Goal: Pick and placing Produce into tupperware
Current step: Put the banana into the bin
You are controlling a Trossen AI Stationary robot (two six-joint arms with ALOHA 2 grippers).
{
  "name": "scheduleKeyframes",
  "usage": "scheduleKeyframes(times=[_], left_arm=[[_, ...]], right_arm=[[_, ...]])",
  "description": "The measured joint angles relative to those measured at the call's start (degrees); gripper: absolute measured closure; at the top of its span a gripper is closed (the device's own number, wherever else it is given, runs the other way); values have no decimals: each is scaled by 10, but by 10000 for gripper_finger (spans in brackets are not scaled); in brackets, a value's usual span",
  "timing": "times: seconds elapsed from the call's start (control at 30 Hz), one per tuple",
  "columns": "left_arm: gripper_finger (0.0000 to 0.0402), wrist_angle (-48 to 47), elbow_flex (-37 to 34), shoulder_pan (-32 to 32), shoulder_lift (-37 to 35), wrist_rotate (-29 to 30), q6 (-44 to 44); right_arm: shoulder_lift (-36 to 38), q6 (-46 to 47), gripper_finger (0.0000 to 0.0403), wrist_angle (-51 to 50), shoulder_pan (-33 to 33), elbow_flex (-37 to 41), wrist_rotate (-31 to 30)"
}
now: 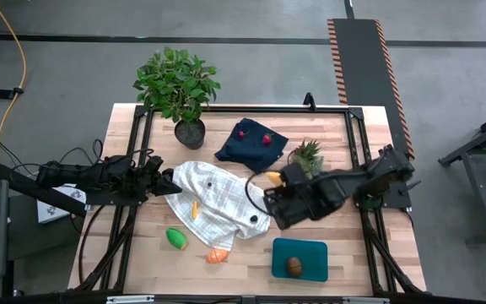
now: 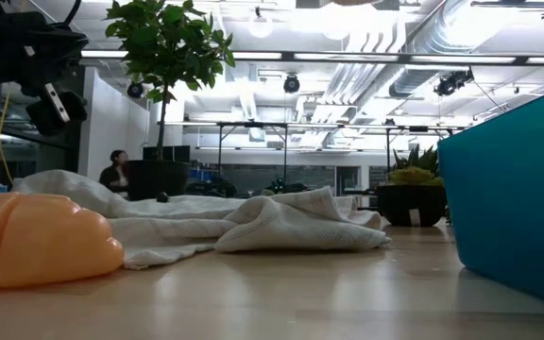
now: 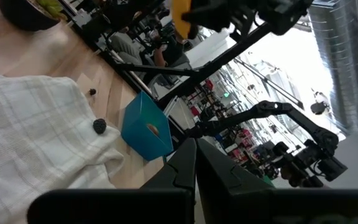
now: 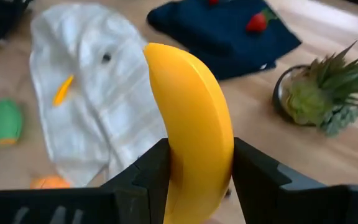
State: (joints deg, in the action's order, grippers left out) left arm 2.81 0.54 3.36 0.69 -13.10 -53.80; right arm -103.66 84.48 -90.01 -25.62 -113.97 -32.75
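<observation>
My right gripper hangs above the table's middle, shut on a yellow banana. Below it lies a white checked cloth with a small orange piece on it. A green piece and an orange piece rest on the wood near the front. The teal tupperware at the front right has a brown round one in it. Two red berries lie on a navy cloth. My left gripper waits shut at the cloth's left edge. My right gripper pinches the banana between its two fingers, one on each side of its curved body. The fingers slant down from the table's right side. The banana sticks out past the fingertips along the fingers, lifted clear of the table and the cloth.
A small spiky potted plant stands just behind the right gripper. A large leafy potted plant stands at the far edge. Two small dark bits lie on the white cloth. Bare wood shows between the cloth and the tupperware.
</observation>
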Motion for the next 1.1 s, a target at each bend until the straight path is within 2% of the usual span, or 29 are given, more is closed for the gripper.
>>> scheduleKeyframes(times=[0.43, 0.63, 0.93, 1.1], left_arm=[[401, 0, 0, 0, 0, 9, -12], [401, 0, 0, 0, 0, 36, -37], [401, -5, 0, 0, 0, 37, -69], [401, -5, 0, 0, 0, 41, -80]], right_arm=[[0, 56, 269, 0, -122, 0, 58], [0, 85, 269, 7, -180, 0, 69], [0, 97, 269, 39, -259, 0, 69], [0, 112, 269, 44, -285, 0, 95]])
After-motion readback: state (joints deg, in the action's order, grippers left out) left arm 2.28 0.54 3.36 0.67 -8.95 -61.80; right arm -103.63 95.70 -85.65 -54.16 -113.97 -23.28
